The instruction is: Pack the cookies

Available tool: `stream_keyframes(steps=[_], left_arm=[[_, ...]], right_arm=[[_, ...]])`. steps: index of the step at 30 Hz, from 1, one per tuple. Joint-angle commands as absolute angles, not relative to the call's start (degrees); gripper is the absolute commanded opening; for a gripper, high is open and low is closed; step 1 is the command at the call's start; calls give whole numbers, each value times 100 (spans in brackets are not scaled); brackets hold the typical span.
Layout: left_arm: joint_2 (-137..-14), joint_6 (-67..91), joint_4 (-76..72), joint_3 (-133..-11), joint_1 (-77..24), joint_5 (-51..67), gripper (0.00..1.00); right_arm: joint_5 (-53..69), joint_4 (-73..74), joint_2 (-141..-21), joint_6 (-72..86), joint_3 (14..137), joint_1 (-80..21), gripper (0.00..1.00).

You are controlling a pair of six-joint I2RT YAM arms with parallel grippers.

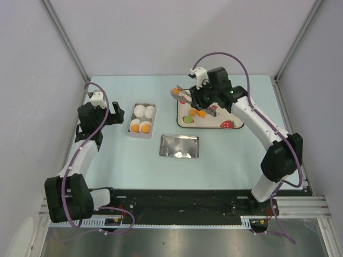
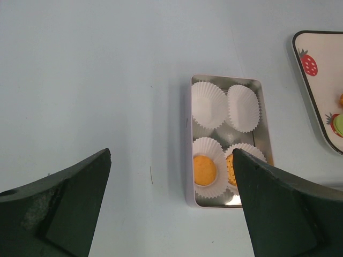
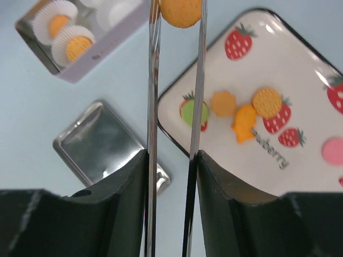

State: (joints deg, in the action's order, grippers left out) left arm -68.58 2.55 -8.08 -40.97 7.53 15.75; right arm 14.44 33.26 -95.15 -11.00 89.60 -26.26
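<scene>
1. The strawberry tray (image 3: 300, 69) carries five loose cookies (image 3: 266, 101).
2. The tin (image 2: 188, 160) has two cookies (image 2: 204, 168) in paper cups (image 2: 209, 104), just ahead of the left gripper (image 2: 171, 155), which is spread wide and holds nothing.
3. The right gripper (image 3: 171, 160) clenches the tongs (image 3: 153, 107), whose tips pinch one cookie (image 3: 181, 12).

Left pincer (image 2: 171, 156) gapes wide; right pincer (image 3: 170, 160) is clamped around tongs (image 3: 153, 80).

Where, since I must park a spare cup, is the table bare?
Bare: the table strip between the lid and the near edge, and the strip behind the tin. Crowded: the strawberry tray, under the tongs in the right gripper.
</scene>
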Motion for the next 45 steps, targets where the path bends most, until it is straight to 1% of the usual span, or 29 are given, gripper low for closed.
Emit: stream_keyframes(steps=[1, 8, 18, 27, 38, 45], left_arm=[[-6882, 264, -949, -4192, 791, 1696, 100], [-6803, 246, -1072, -4140, 791, 1591, 100], [-6794, 176, -1134, -4104, 791, 1573, 100], [-6689, 149, -1107, -4113, 791, 1573, 100], [-6645, 158, -1099, -4087, 800, 1600, 100], [-6680, 149, -1116, -4061, 791, 1600, 100]], right_arm=[[1327, 3366, -10229, -1028, 9851, -3058, 43], [1239, 3358, -11328, -1116, 10950, -3656, 43], [1353, 3410, -12480, -1125, 12084, -4051, 43], [1441, 3393, -12955, -1081, 12436, -4219, 43], [1459, 3384, -13157, -1090, 12516, -4263, 43], [1424, 3392, -13271, -1142, 12586, -4272, 45]])
